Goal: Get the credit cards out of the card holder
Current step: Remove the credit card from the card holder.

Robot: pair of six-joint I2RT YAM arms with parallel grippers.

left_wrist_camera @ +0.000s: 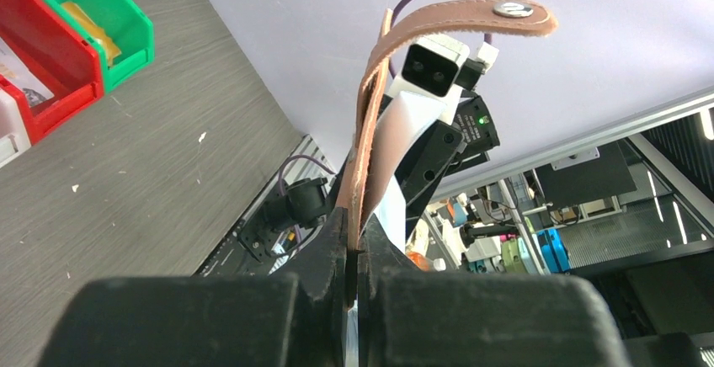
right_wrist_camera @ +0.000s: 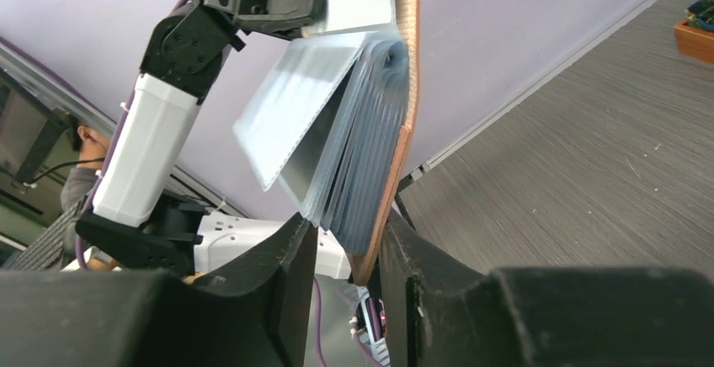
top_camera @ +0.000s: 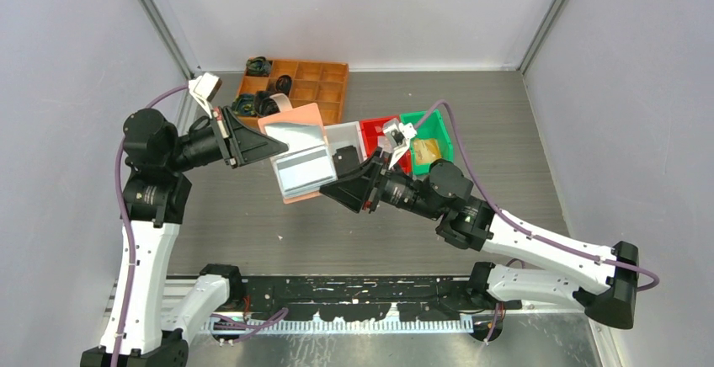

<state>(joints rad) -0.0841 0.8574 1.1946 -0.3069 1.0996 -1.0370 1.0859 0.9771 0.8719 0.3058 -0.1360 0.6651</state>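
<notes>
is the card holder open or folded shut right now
Open. The card holder hangs in the air from the left tool, spread flat, with its clear sleeves fanned apart.

Grey table (top_camera: 522, 156): orange compartment tray (top_camera: 324, 91) at far edge; white bin (top_camera: 341, 131), red bin (top_camera: 375, 123), green bin (top_camera: 421, 119) side by side nearby.

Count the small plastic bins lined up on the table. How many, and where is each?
3, in a row right of the card holder: white bin nearest, red bin in the middle, green bin at the right end. Right arm hides parts.
</notes>
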